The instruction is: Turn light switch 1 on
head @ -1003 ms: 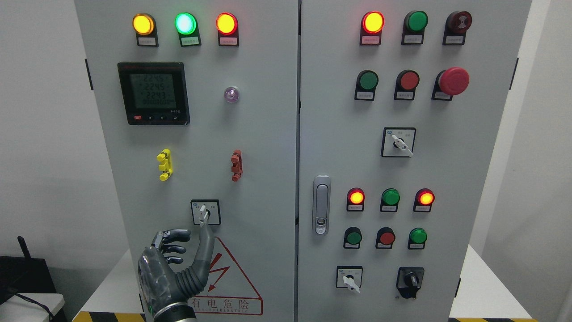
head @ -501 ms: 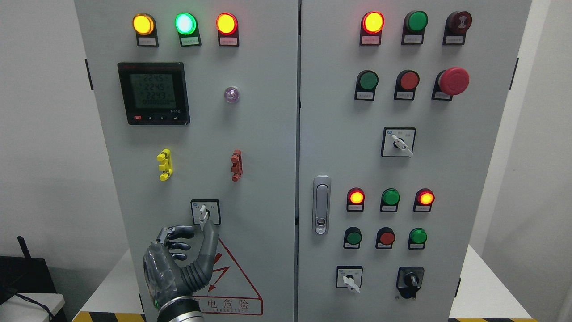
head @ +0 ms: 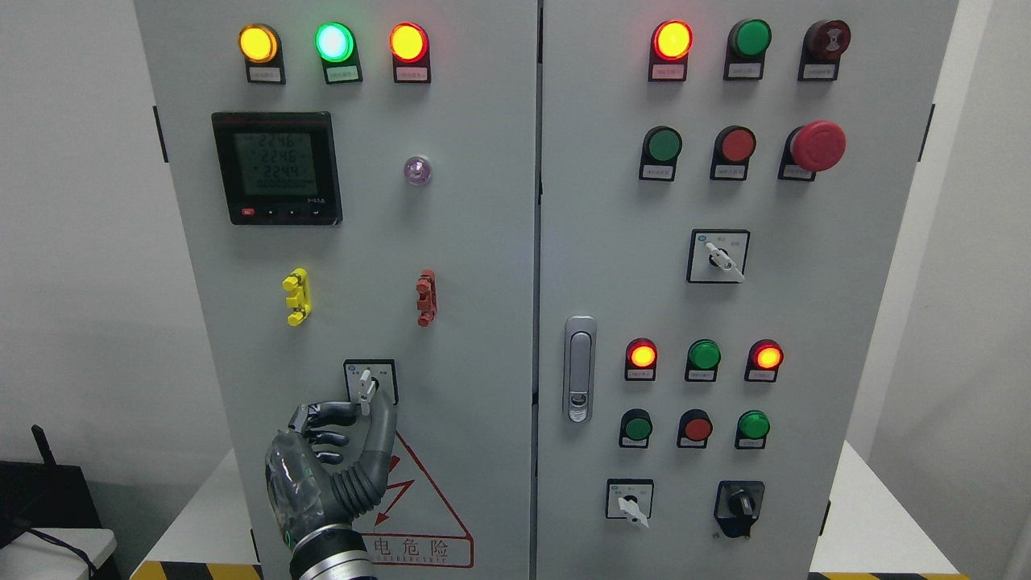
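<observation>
On the left door of the grey cabinet sits a rotary selector switch (head: 370, 382), a black-framed white plate with a small white lever pointing up and down. My left hand (head: 369, 411), dark grey with ribbed joints, comes up from the bottom edge just under it. The thumb (head: 382, 431) stands upright right of the lever's lower end. The curled fingers (head: 326, 415) reach in from the left, the index tip close to the lever's lower end. Thumb and index stay slightly apart and I see no firm grip on the lever. The right hand is out of view.
A red warning triangle (head: 419, 507) lies behind the hand. Higher on the left door are yellow (head: 296, 296) and red (head: 426, 298) clips, a digital meter (head: 276, 167) and three lit lamps. The right door carries a handle (head: 579, 368), push buttons, selector switches and a red emergency stop (head: 817, 146).
My left hand has risen and shifted right; the thumb tip has slid slightly right at the lever's lower end, and the index tip has come up and right towards it. The lever has not turned.
</observation>
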{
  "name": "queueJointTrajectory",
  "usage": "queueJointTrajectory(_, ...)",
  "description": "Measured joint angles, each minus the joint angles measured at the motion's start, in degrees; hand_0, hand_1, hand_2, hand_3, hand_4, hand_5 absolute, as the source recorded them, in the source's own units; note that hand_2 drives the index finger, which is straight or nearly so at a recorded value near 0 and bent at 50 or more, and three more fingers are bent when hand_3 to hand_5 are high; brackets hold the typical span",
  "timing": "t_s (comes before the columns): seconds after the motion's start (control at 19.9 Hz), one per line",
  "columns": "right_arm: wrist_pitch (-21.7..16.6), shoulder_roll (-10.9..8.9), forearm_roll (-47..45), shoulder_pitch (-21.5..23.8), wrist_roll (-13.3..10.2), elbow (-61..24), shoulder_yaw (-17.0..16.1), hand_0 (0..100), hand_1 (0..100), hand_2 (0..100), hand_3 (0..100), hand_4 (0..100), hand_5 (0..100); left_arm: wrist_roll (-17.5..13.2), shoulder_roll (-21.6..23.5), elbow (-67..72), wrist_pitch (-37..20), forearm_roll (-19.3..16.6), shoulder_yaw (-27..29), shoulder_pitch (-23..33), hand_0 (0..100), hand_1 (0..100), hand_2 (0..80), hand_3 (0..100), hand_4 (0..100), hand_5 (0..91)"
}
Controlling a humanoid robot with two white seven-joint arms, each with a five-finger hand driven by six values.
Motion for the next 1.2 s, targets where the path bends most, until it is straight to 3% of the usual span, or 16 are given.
queueJointTrajectory(1.2, 0.0, 0.00, 0.0, 0.0, 0.0, 0.0, 0.0, 12, 39, 0, 0, 0, 0, 0.0, -0.2, 0.9, 2.0, 0.4, 0.0, -1.6, 19, 47, 55.4, 65, 71, 62.8)
